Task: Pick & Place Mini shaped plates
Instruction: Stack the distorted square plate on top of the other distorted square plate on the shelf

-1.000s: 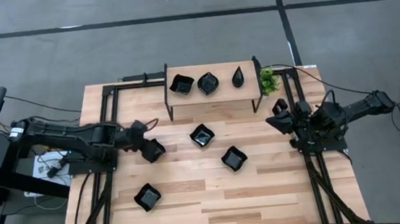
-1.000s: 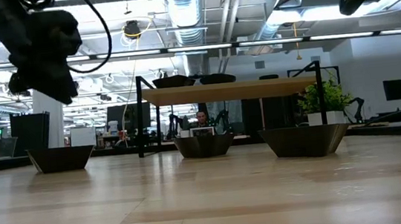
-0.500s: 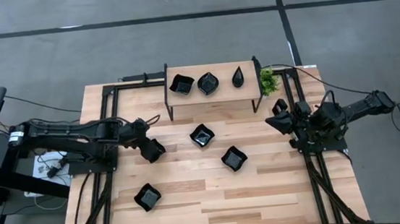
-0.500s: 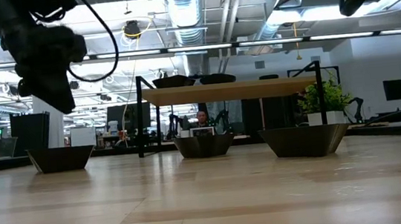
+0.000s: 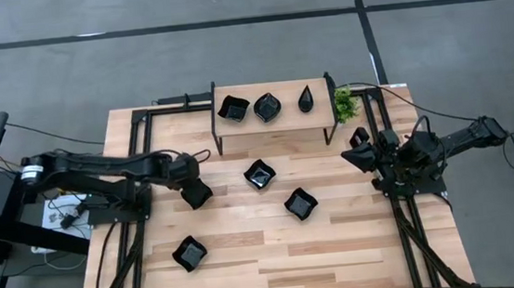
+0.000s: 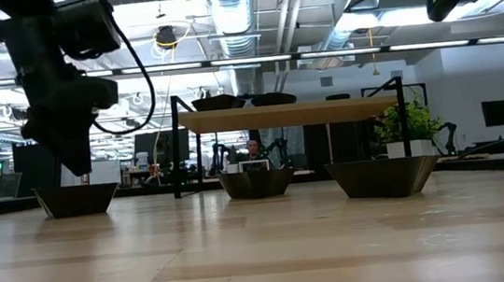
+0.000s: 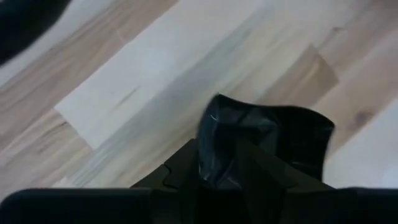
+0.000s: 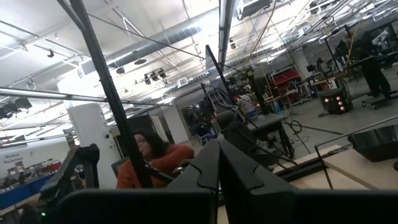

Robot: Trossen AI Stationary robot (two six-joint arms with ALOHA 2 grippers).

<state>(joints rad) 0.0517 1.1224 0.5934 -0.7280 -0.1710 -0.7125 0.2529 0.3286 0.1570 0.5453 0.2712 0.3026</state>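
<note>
On the table [image 5: 359, 247], at nine o'clock, the left gripper [image 5: 195, 194] lowers, part open and empty, toward a mini shaped plate [image 7: 267, 140] on the wood. At three o'clock, the right gripper [image 5: 357, 149] waits clenched, empty.

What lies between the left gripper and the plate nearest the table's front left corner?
In the high view, only bare wooden table lies between the left gripper, which is above a plate, and the front-left plate.
</note>
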